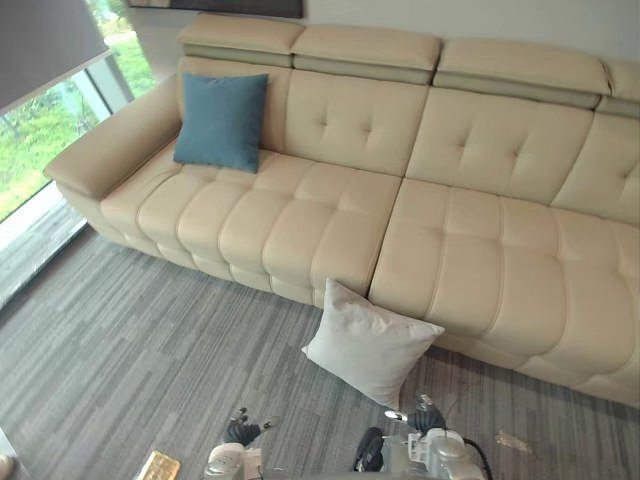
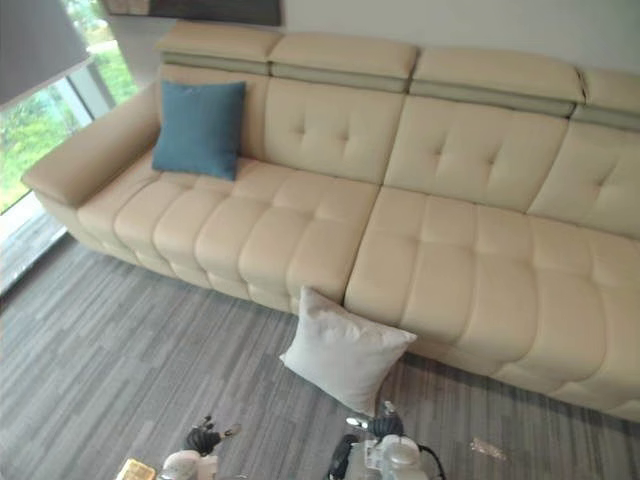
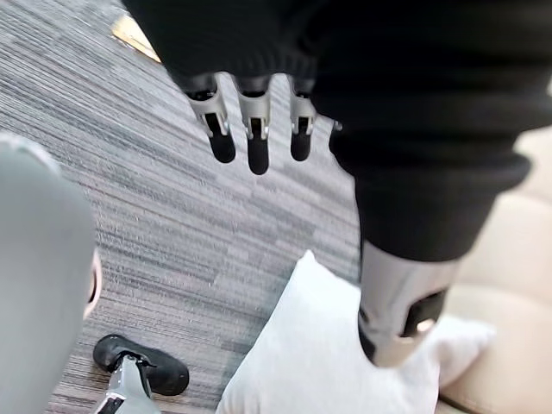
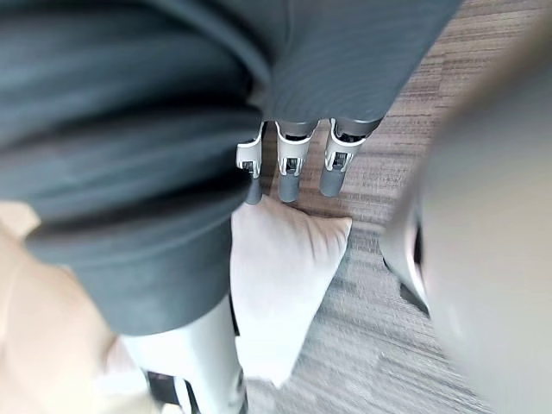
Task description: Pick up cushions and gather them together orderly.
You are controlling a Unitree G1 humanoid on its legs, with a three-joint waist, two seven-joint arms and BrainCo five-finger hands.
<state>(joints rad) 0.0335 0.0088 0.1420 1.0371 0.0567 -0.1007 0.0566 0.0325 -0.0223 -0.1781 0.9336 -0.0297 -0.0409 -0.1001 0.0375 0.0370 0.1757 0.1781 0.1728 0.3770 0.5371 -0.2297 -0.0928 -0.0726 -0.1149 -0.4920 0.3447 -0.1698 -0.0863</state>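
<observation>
While the two cushions are set well apart, the white cushion (image 1: 370, 345) is shown standing on the grey carpeted floor (image 1: 130, 370). It is leaned against the front of the cream sofa (image 1: 480, 240), close to the seam between two seat sections. The blue cushion (image 1: 222, 120) is seen upright on the seat at the sofa's left end. It is propped against the backrest, just beside the armrest and near the window (image 1: 40, 130).

The left hand (image 3: 256, 129) is held low above the floor, to the left of the white cushion and near it. Its fingers are extended straight in a row with the thumb (image 3: 397, 319) spread away from them, and nothing is grasped. Past the thumb, the white cushion and a part of the sofa's base can be made out.

The right hand (image 4: 289, 164) is likewise held low, just in front of the white cushion's lower corner. Its fingers are straight and relaxed, its thumb (image 4: 198, 371) is set apart, and nothing is enclosed. The white cushion is seen on the carpet beyond the fingertips. No contact between either hand and the white cushion can be made out.
</observation>
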